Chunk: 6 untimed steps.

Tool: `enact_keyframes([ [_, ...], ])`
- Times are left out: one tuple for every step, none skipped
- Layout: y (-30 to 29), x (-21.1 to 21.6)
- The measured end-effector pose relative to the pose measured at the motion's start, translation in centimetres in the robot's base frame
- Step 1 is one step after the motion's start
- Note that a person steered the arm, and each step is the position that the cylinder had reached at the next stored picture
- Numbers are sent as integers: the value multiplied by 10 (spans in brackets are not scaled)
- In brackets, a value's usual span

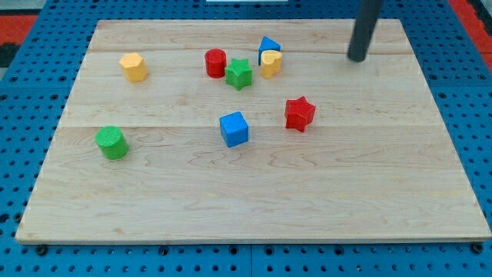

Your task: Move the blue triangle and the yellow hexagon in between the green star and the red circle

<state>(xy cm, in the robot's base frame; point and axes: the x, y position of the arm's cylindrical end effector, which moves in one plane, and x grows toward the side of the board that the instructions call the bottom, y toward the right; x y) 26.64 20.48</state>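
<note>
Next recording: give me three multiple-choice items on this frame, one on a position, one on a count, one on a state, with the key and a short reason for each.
1. Where is my tip?
A. at the view's top right, apart from all blocks
B. touching the blue cube
C. beside the green cylinder

2. How many yellow blocks are on the board?
A. one
B. two
C. three

3. How do the red cylinder and green star stand?
A. far apart
B. stacked
C. close side by side

Key: 1 A, bare wood surrounds the tip. 2 B, the yellow hexagon at the view's left and the yellow heart against the blue triangle. 3 C, almost no gap shows between them.
</note>
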Motion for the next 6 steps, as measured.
enact_keyframes([
  [-61, -22],
  [-126, 28],
  [-142, 39],
  [-92, -10],
  [-117, -22],
  [-193, 8],
])
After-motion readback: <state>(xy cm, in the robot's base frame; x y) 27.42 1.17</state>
